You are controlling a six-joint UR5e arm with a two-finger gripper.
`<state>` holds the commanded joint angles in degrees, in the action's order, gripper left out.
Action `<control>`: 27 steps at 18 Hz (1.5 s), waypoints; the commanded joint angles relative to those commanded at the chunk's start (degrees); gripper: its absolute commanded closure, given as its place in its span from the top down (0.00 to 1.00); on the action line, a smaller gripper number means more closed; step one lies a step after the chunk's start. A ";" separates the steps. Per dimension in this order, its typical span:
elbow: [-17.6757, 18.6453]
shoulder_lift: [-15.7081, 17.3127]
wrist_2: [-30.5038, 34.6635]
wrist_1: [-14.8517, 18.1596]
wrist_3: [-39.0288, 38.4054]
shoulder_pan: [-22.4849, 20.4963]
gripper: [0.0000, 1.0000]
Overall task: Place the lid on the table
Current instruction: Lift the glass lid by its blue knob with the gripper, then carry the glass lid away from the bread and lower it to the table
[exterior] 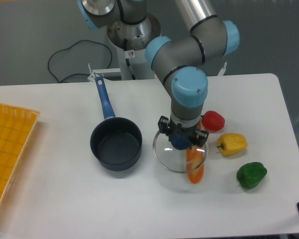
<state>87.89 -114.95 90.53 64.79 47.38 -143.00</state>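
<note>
On the white worktop [65, 199], right of the saucepan [116, 145], the end effector [182, 143] pinches the lid [165, 154] by its knob, partly above the carrot [195, 166]. Lowered there, its rim could land on the carrot and tilt.

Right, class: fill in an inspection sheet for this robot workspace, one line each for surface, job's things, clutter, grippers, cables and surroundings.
Surface: white table, rounded corners.
Job's things: glass lid with blue knob, held by the knob, right of the open saucepan; it is held clear of the table.
Clutter: carrot partly under the lid; red pepper, yellow pepper, green pepper; orange mesh tray at left edge.
Grippers: gripper fingers shut on the knob.
Cables: black cable looped behind the table.
Surroundings: grey floor; arm base behind the table.
</note>
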 joint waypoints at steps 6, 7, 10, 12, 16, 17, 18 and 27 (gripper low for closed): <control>-1.67 -2.64 0.09 -0.80 -1.68 0.97 0.37; -1.76 -3.08 0.09 -1.58 -1.94 1.06 0.37; -1.76 -4.31 0.18 -3.08 -2.99 1.58 0.37; -1.76 -5.01 1.57 -3.17 -3.87 2.02 0.37; -1.76 -5.98 1.85 -3.97 -4.57 2.64 0.37; -1.85 -6.07 1.76 -4.05 -5.19 2.64 0.37; -1.85 -6.24 1.76 -4.31 -5.54 2.99 0.37; -2.11 -8.27 1.41 -6.95 -9.94 5.10 0.37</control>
<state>85.78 -123.22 91.93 57.83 37.44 -137.90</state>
